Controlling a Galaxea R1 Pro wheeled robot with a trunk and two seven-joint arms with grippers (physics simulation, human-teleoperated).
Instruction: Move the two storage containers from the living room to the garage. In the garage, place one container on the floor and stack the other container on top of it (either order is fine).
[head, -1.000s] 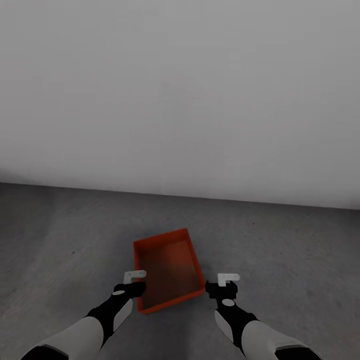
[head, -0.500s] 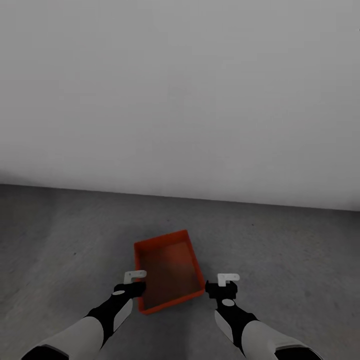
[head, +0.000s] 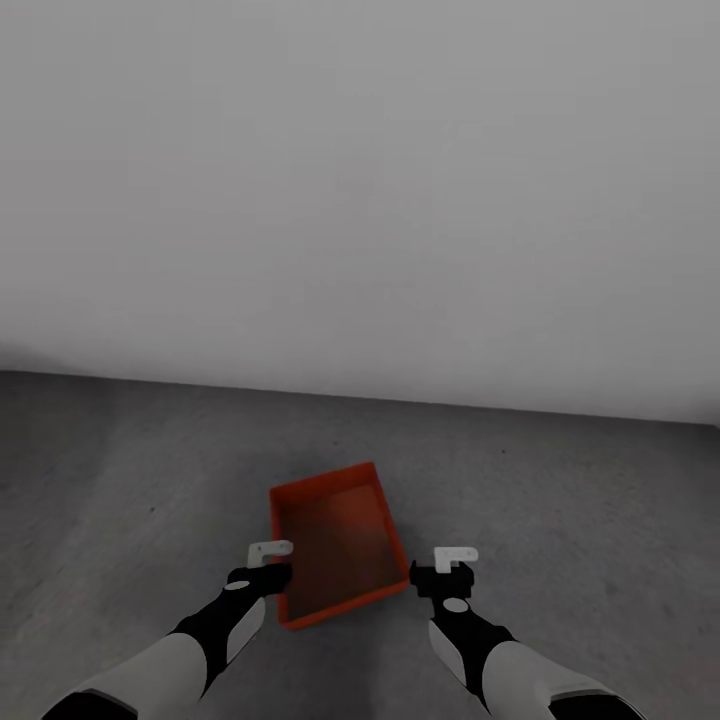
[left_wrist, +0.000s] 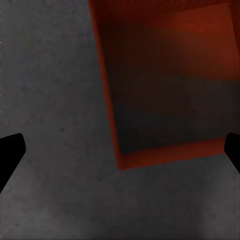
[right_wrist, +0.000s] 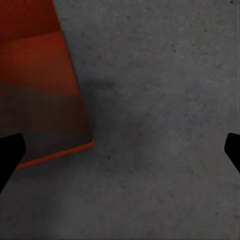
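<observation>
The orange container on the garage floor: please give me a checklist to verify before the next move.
1. Storage container rests on the concrete floor: ok.
2. Container inside is empty: ok.
3. Left gripper open, holding nothing: ok.
4. Right gripper open, above bare floor beside the container: ok.
5. Second container stacked on top: not ok, only one is here.
6. Space behind the robot for backing away: cannot tell.

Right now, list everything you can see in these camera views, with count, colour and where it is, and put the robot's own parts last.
Orange-red rectangular plastic bin: one, orange-red, open side up, nothing inside, on the concrete between the two arms.
Dark grey rough concrete floor: one, dark grey, under the bin and running to the wall.
Plain white-grey wall: one, white-grey, behind the bin.
Left tool: one, black with white tips, open, by the bin's left wall.
Right tool: one, black with white tips, open, just off the bin's right corner.
</observation>
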